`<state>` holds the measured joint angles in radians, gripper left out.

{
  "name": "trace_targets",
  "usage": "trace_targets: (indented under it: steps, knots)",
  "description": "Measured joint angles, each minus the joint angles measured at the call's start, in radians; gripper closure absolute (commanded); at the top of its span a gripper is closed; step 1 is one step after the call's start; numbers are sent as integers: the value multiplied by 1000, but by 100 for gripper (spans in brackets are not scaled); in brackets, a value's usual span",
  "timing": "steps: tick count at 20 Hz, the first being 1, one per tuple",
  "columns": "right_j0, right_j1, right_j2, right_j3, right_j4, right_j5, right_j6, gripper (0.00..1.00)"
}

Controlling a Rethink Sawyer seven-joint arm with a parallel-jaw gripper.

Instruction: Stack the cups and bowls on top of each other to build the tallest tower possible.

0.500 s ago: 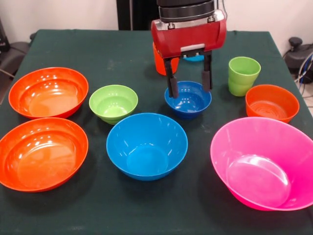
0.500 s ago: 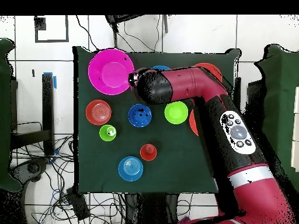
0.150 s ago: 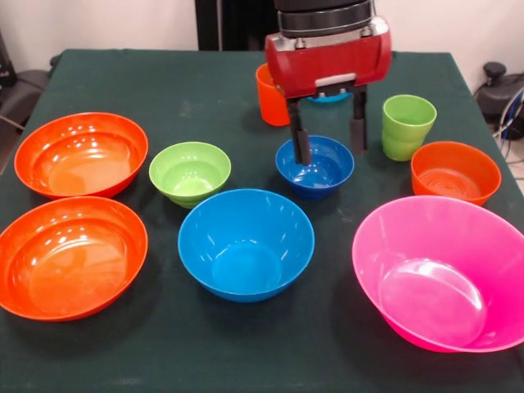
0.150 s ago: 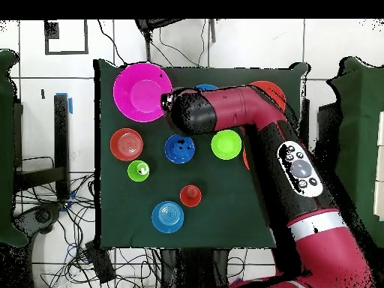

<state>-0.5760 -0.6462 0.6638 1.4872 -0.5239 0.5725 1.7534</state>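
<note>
Lab; cables (image 4: 52,217) litter floor

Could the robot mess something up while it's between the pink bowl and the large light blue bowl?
Maybe. The end effector is open, with both fingers high above the table between the pink bowl and the large light blue bowl; if it closes badly on a glossy rim, the bowl could slip or tip. The two bowls stand close on either side, so a low sideways swing might knock one over. Nothing is stacked yet, so a dropped bowl could roll among the others.
</note>
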Motion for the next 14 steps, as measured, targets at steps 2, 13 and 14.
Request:
trace_targets:
  steps: [2,13,14]
  knots:
    - [13,0,-5,2,4,-23,0,0]
    - [62,1,-37,18,32,-115,2,0]
    - [63,1,-39,19,33,-117,2,0]
